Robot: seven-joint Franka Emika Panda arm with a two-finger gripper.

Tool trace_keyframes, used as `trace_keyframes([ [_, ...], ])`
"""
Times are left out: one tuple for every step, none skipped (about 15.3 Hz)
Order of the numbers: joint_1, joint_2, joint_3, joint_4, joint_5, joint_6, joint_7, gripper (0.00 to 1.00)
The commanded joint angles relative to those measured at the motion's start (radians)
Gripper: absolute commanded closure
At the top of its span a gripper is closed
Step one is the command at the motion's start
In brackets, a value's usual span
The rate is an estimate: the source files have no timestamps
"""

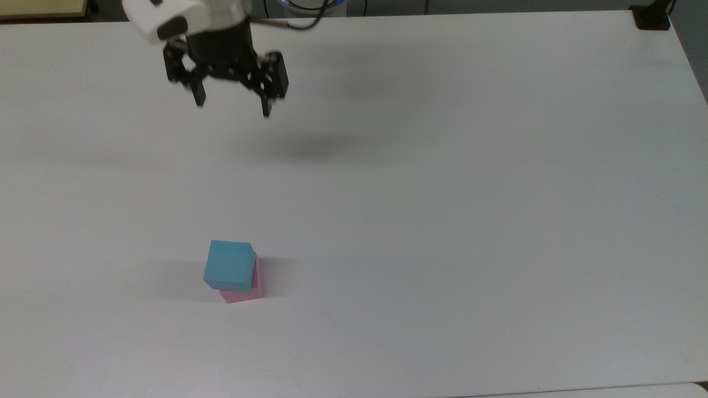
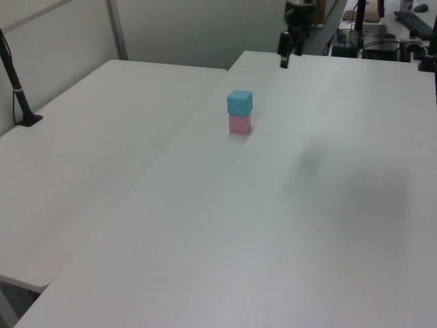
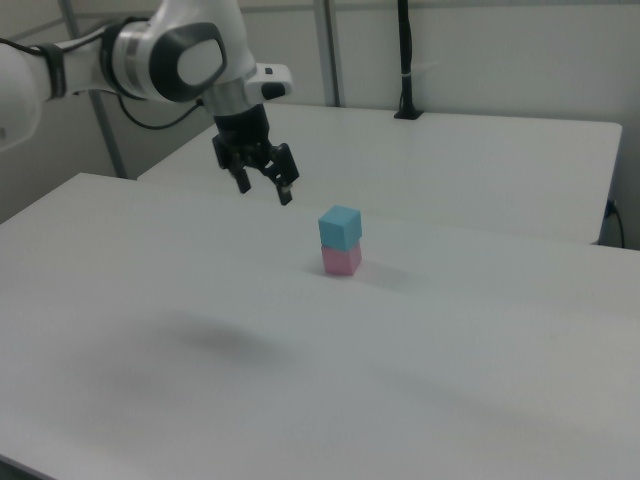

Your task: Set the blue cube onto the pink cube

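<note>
Blue cube sits on top of the pink cube on the white desk; the two touch, and the stack stands upright. In the top view the blue cube is turned slightly relative to the pink one and overhangs toward the top view's left, so that pink shows along the lower and right edges of the stack. In the left view the blue cube lies squarely over the pink cube, and the right view shows the same order, blue cube above pink cube. Tool hangs in the air well apart from the stack, near the far edge of the desk in the top view, with its shadow on the desk below and to the top view's right. Its two fingers stand wide apart and hold nothing. In the right view the tool is to the right view's left of the cubes and higher than them, fingers pointing down. In the left view the tool is small and dark beyond the stack; the fingers probably point down there too, but that is hard to make out. A second white desk stands beside the first, touching it along one edge.
</note>
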Motion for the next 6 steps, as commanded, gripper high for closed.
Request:
trace_keyframes([
  [-0.103,-0.175,0.098,-0.124,-0.060,-0.113,0.001,0.00],
  [-0.131,-0.212,0.124,-0.141,-0.061,-0.136,-0.002,0.00],
  [-0.160,-0.238,0.145,-0.148,-0.067,-0.156,-0.002,0.00],
  [-0.182,-0.245,0.154,-0.142,-0.070,-0.174,-0.003,0.00],
  [-0.180,-0.242,0.155,-0.138,-0.070,-0.175,-0.003,0.00],
  [-0.176,-0.240,0.155,-0.140,-0.072,-0.175,-0.003,0.00],
])
